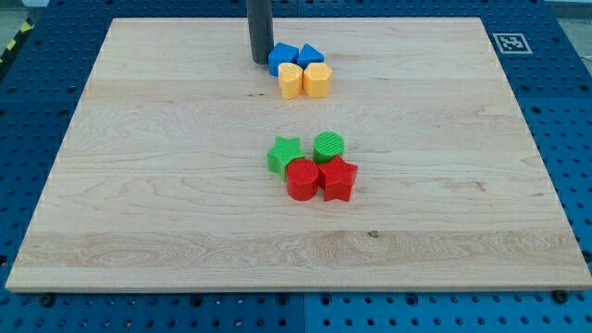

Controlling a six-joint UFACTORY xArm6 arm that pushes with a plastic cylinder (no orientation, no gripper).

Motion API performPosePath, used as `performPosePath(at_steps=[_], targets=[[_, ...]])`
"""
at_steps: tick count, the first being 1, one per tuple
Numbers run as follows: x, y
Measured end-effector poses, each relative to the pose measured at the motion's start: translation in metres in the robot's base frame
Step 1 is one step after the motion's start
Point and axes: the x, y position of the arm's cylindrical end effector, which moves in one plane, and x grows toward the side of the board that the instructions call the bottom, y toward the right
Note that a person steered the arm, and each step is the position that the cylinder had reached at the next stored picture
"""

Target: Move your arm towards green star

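The green star (283,154) lies near the board's middle, at the left of a cluster with a green cylinder (328,147), a red cylinder (302,178) and a red star (338,178). My tip (260,61) stands near the view's top, just left of a blue block (282,57). It is well above the green star in the view and apart from it.
Next to the tip sit a second blue block (310,55), a yellow block (290,80) and a yellow hexagonal block (317,80). The wooden board (139,185) lies on a blue perforated table. A marker tag (510,43) is at the board's top right corner.
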Motion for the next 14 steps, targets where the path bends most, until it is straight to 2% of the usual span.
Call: performPosePath(at_steps=[3, 4, 5, 6, 7, 9, 11, 14], targets=[[0.002, -0.017], [0.002, -0.063], [0.02, -0.107], [0.023, -0.116], [0.051, -0.116], [0.079, -0.116], [0.12, -0.084], [0.131, -0.076]])
